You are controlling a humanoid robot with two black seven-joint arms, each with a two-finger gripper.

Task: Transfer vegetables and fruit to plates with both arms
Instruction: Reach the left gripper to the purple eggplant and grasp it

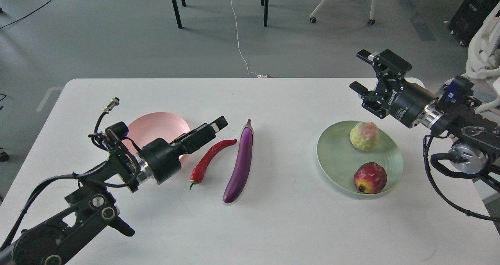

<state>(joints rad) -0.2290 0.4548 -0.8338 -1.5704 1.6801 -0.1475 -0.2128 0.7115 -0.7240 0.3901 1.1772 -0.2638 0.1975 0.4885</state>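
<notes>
A purple eggplant (241, 162) lies on the white table (273, 226) at centre, with a red chili pepper (209, 160) just to its left. A pink plate (154, 126) sits left of them, partly hidden by my left arm. A mint green plate (384, 155) at the right holds a yellow-green fruit (364, 136) and a dark red pomegranate (370, 178). My left gripper (214, 126) hovers over the pink plate's right edge, just above the chili's tip; its fingers look close together and empty. My right gripper (361, 72) is open and empty, raised above and behind the green plate.
Beyond the table's far edge is grey floor with a white cable (238, 34), black table legs (175, 5) and a white chair base (341, 3). White robot parts (484, 50) stand at the far right.
</notes>
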